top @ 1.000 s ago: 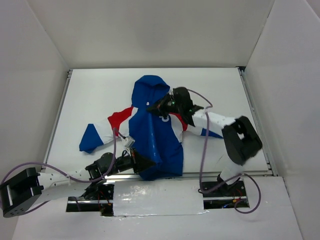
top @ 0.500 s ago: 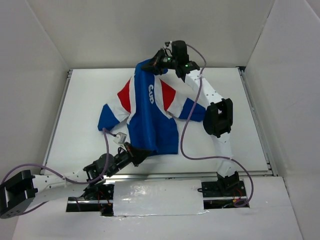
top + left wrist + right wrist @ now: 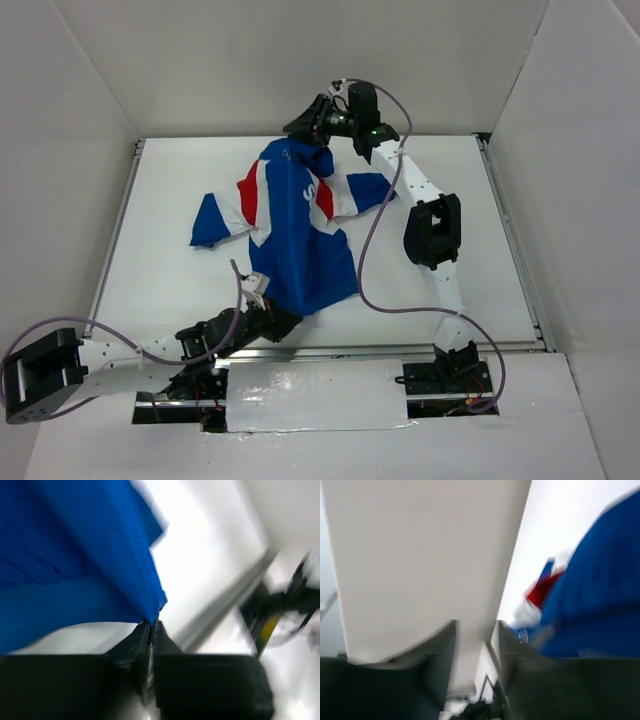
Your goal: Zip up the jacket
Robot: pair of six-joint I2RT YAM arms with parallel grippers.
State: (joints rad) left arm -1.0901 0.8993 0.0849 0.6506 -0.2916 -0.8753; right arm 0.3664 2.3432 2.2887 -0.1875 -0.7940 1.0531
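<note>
Jacket (image 3: 300, 245) hem sits clamped in left pincer (image 3: 151, 624).

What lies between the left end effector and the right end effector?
The jacket, in the top external view: it runs from the left end effector pinching its near hem toward the right end effector by its far end.

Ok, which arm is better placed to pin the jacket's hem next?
Left, probably: the left gripper is shut on the near hem of the jacket; the right gripper sits at its far end, jaws apart, holding nothing.
</note>
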